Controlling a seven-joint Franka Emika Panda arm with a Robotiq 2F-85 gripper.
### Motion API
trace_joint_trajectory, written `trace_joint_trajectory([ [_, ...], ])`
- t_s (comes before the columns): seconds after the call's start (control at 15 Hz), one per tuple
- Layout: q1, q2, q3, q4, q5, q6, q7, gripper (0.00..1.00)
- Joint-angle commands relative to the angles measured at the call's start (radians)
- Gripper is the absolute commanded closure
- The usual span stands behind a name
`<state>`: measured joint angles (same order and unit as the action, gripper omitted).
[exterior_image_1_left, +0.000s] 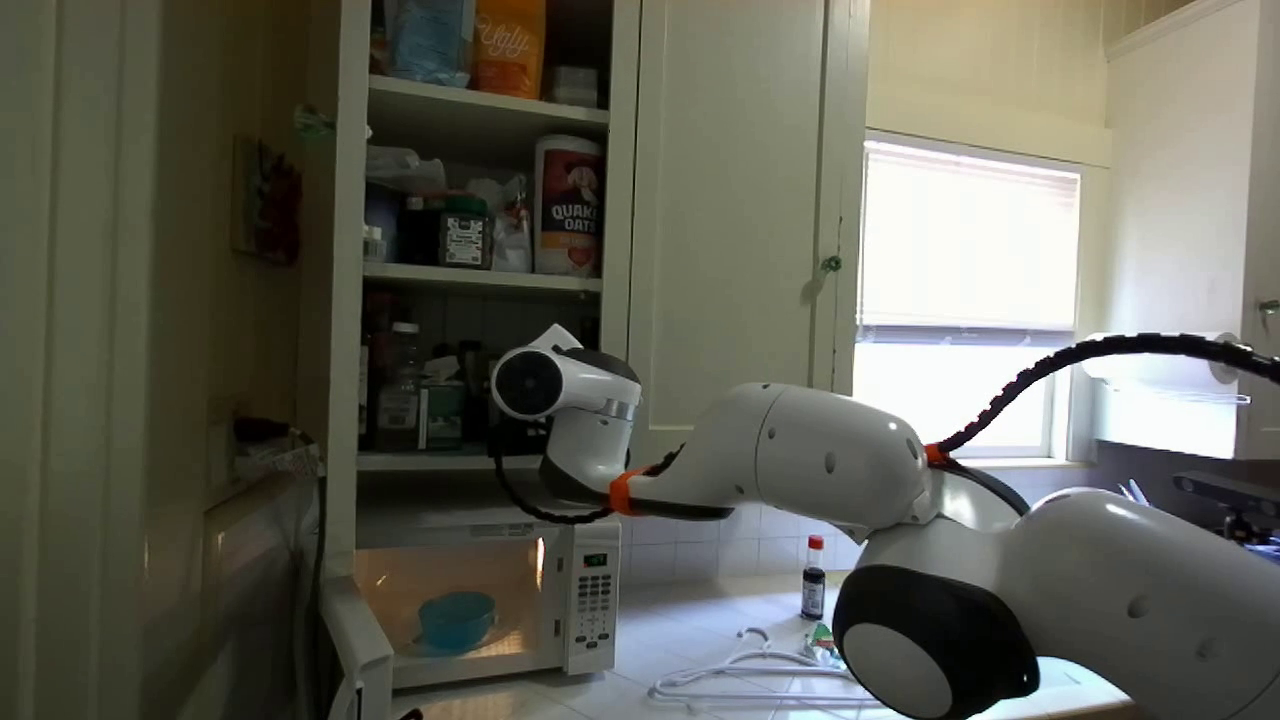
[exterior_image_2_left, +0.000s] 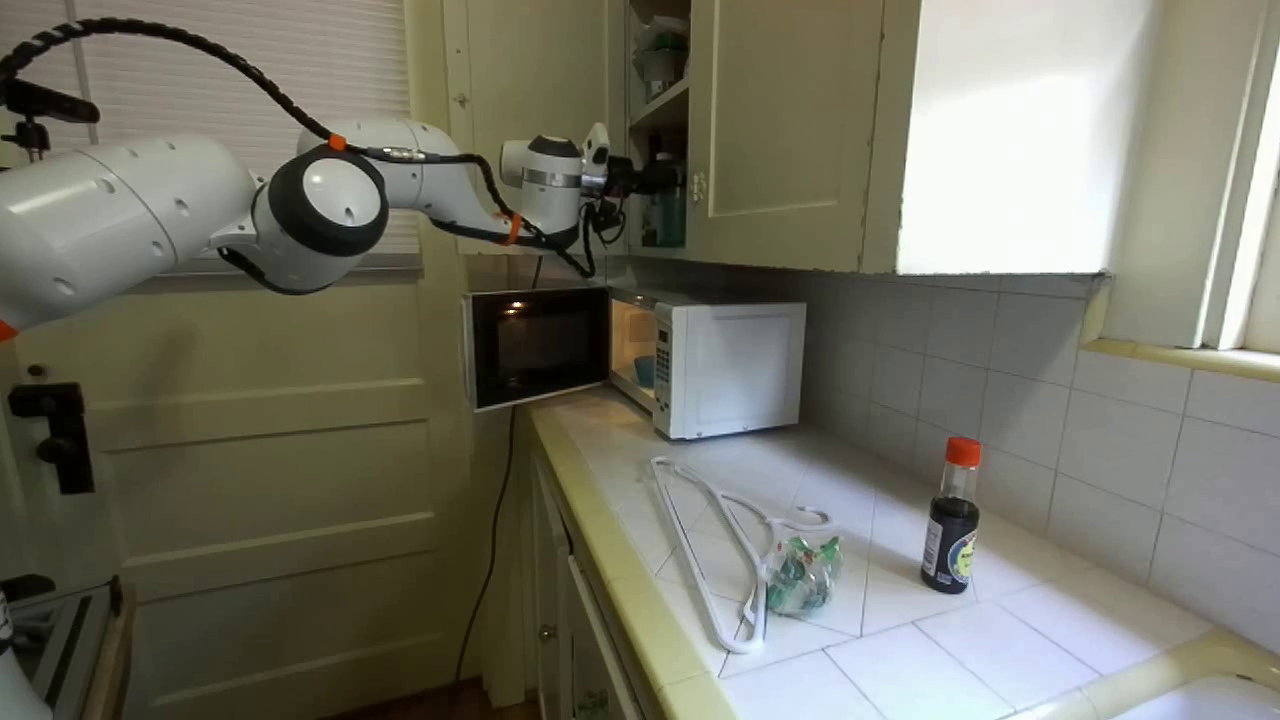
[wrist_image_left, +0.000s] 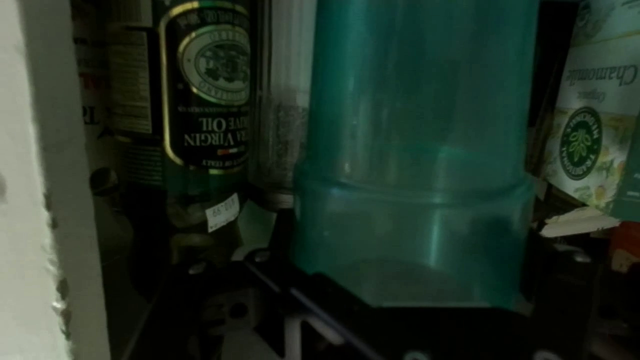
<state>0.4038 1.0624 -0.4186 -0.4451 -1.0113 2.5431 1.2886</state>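
I have the arm stretched toward the open cupboard, with the gripper inside at the level just above the microwave. In my wrist view, where the labels read upside down, a tall see-through teal cup sits between the jaws. They stand wide, one along each side of it, but in this dim light I cannot tell whether they are clamped on the cup or just beside it. Left of the cup in that view I see a clear jar, then an olive oil bottle; on the right is a chamomile tea box. Below, the microwave door hangs open, and a blue bowl sits inside. On the tiled counter I see a white hanger with a crumpled clear and green wrapper against it, and a red-capped sauce bottle standing upright farther along.
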Motion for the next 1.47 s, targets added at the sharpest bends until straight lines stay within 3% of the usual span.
trace_joint_trajectory([
  [0.0, 0.005, -0.008, -0.026, 0.0, -0.025, -0.037, 0.026, 0.29],
  [0.27, 0.003, -0.006, -0.05, 0.0, -0.043, -0.052, 0.034, 0.29],
  [0.33, 0.002, -0.006, -0.05, 0.0, -0.044, -0.05, 0.032, 0.01],
  [0.47, 0.001, -0.006, -0.051, 0.0, -0.045, -0.049, 0.031, 0.0],
  [0.73, -0.002, -0.006, -0.04, 0.0, -0.035, -0.053, 0.014, 0.0],
  [1.0, -0.011, -0.015, 0.055, 0.0, 0.029, -0.011, -0.1, 0.0],
  [1.07, -0.007, -0.016, 0.065, 0.0, 0.035, -0.019, -0.099, 0.16],
  [1.13, -0.003, -0.016, 0.069, 0.0, 0.034, -0.022, -0.099, 0.26],
  [1.27, -0.005, -0.018, 0.086, 0.0, 0.042, -0.013, -0.108, 0.29],
  [1.33, -0.003, -0.019, 0.087, 0.001, 0.044, -0.021, -0.108, 0.01],
  [1.4, -0.001, -0.02, 0.084, 0.001, 0.043, -0.027, -0.102, 0.0],
])
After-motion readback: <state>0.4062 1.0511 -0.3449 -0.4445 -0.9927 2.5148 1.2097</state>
